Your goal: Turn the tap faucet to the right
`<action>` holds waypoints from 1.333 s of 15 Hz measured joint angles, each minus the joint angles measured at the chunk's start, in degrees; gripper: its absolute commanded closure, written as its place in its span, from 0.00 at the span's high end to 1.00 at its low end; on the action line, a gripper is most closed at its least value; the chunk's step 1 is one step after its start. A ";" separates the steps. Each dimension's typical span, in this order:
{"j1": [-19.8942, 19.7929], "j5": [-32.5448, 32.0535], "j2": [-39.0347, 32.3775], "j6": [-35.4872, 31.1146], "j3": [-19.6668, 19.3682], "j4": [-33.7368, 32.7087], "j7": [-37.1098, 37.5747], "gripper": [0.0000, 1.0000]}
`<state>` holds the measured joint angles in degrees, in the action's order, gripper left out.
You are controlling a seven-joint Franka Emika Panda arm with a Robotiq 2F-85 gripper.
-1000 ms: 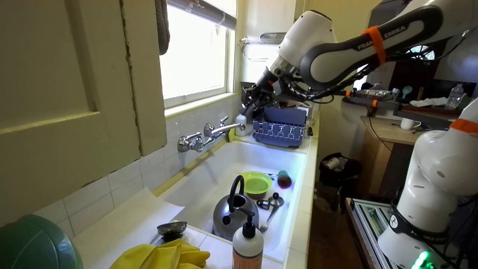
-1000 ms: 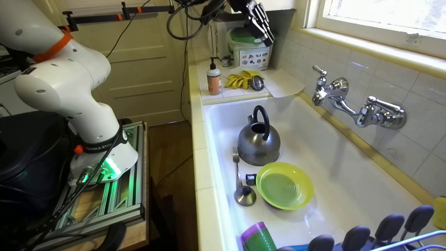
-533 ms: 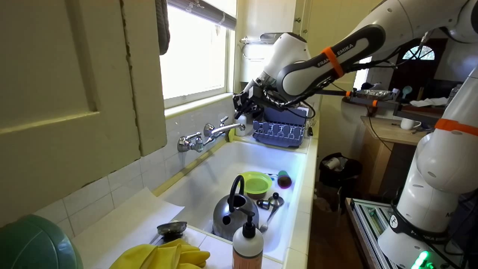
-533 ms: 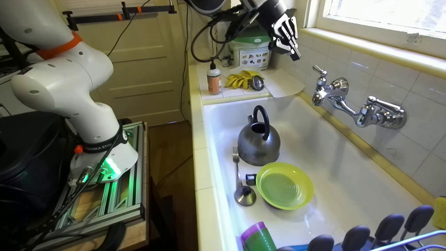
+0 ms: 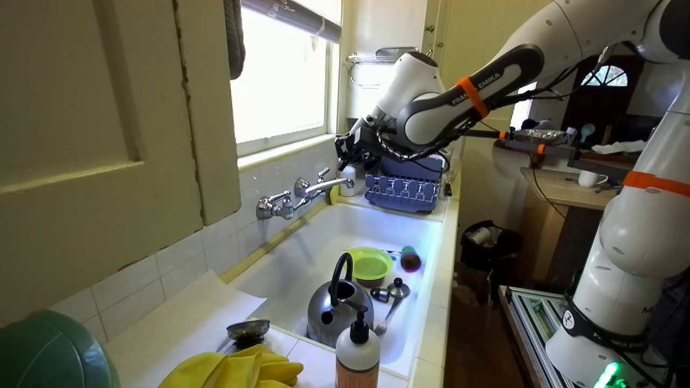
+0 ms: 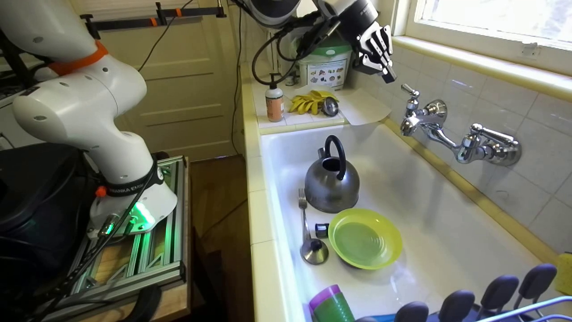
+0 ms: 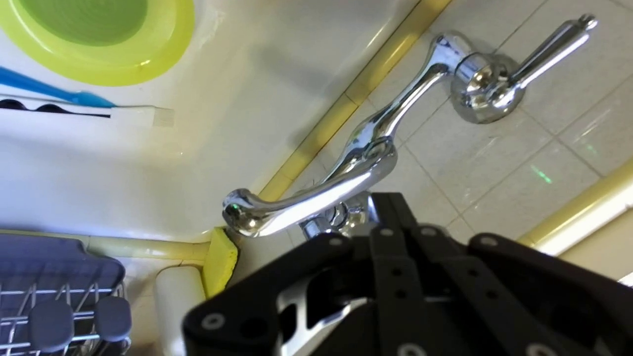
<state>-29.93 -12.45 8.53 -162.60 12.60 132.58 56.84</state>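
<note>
The chrome tap faucet (image 5: 330,185) is fixed to the tiled wall above the sink, with a lever handle on each side. It also shows in an exterior view (image 6: 440,135). In the wrist view its spout (image 7: 316,200) points to the lower left, and one lever (image 7: 551,52) shows at the upper right. My gripper's fingers hide part of the other valve (image 7: 341,217). My gripper (image 7: 388,198) is shut with nothing between its fingertips. In both exterior views the gripper (image 5: 343,166), also here (image 6: 389,78), is above the tap, apart from it, and tilted down.
The kettle (image 6: 333,185), a yellow-green bowl (image 6: 366,239) and a green cup (image 6: 333,306) are in the sink (image 5: 323,237). A dish rack (image 5: 401,186) and white bottle (image 5: 348,178) stand beyond. The window sill (image 5: 291,150) juts out above the tap.
The arm has moved down and toward the wall, bringing the gripper from higher up to just above the tap. The tap and sink items have not moved.
</note>
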 measured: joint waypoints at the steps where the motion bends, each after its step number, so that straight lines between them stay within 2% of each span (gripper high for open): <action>1: -1.36 -3.40 -0.65 -0.77 0.28 -0.09 2.94 0.00; 4: -5.32 -14.30 -3.23 -2.37 0.94 -0.88 12.50 0.00; 7: -6.55 -20.88 -5.94 -2.27 1.06 -2.22 19.66 0.00; 13: -6.26 -25.98 -10.11 -1.61 1.48 -4.79 27.15 0.00; 20: -5.42 -30.66 -11.13 1.40 1.52 -6.85 33.76 0.00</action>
<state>-35.35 -43.11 -2.60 -161.20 14.12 125.73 90.60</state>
